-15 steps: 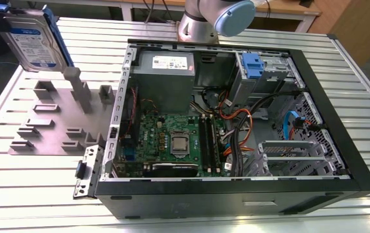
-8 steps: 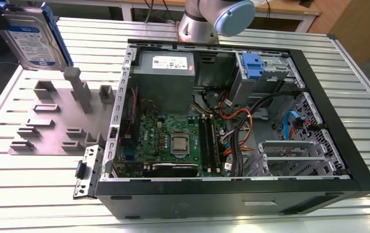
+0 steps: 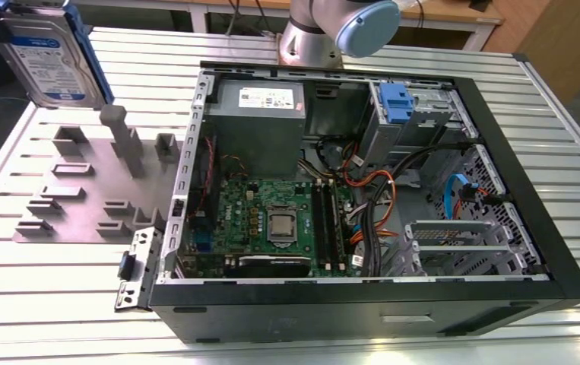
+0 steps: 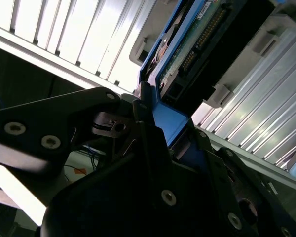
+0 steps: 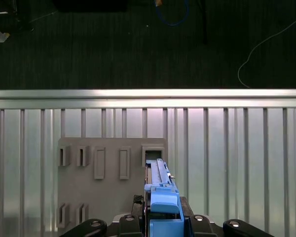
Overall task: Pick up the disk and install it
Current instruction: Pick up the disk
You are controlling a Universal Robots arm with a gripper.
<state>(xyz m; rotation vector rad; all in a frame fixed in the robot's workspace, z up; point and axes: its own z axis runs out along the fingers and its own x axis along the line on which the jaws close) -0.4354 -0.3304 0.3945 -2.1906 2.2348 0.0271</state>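
— How does the flat silver-grey disk (image 3: 49, 57) with its white-and-blue label and blue plastic bracket sit?

— We see the black gripper (image 4: 163, 131) pinching it. In the second wrist view its fingers (image 4: 150, 143) are pressed against the blue bracket at one short end. The disk's long axis runs straight out from the jaws. In the exterior view it stands on edge in the air, nearly upright, with its label face towards the camera.

— And in the wrist views?

— In the first wrist view we look along its thin edge (image 5: 159, 185). In the second we see its underside (image 4: 197, 44), with a green circuit board.

— What lies beyond the jaws?

— One flat grey plate (image 3: 87, 220) lies past the disk's free end on the ribbed aluminium table (image 3: 563, 152), apart from the disk. In the first wrist view we count five rectangular sockets (image 5: 99, 163) in the plate's row farther from the jaws. Two more show in the nearer row.

— And the rest?

— One open black computer case (image 3: 371, 319) lies well apart from the jaws, towards the exterior view's right. Inside it we count one grey boxy power supply (image 3: 259, 122), one green motherboard (image 3: 269, 220) and one blue carrier (image 3: 396, 103) in the drive cage. Orange and black cables (image 3: 371, 182) cross the space beside that cage.
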